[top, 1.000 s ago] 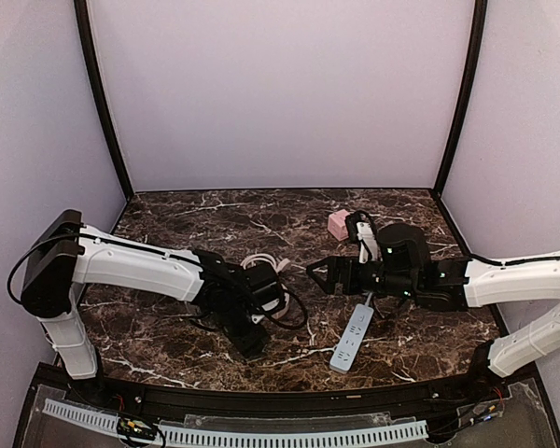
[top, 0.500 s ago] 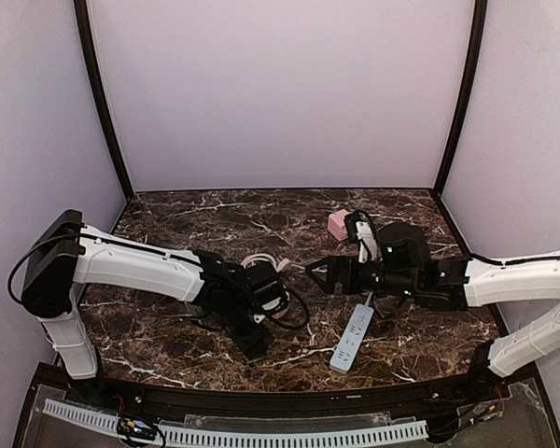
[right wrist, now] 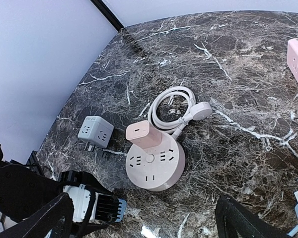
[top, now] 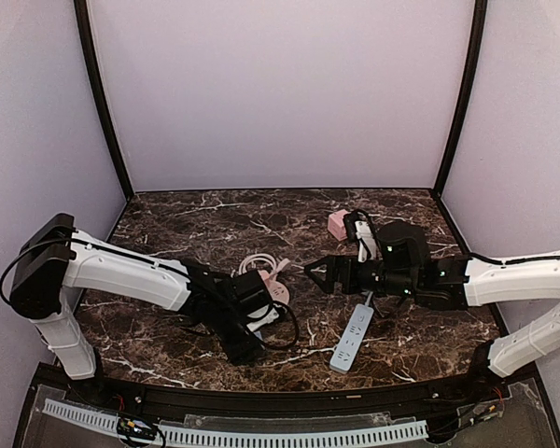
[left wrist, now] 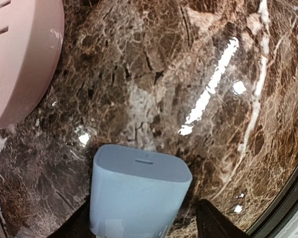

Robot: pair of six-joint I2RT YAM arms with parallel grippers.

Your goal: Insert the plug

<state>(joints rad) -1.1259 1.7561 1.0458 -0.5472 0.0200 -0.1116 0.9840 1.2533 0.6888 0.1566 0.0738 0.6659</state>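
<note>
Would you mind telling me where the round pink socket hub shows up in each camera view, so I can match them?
Top external: round pink socket hub just left of centre.
Left wrist: top-left corner, only its curved edge, above the pale blue adapter.
Right wrist: lower centre, a pink adapter on it.
Shared landmark: the white coiled cable beside it, in the top and right wrist views only.

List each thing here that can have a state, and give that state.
Round pink power strip: pink adapter standing on it.
White cable: coiled, unplugged.
Pale blue adapter: not gripped.
Left gripper: part open around pale blue adapter.
Right gripper: open, empty.
Grey cube adapter: lying loose, unplugged.
</note>
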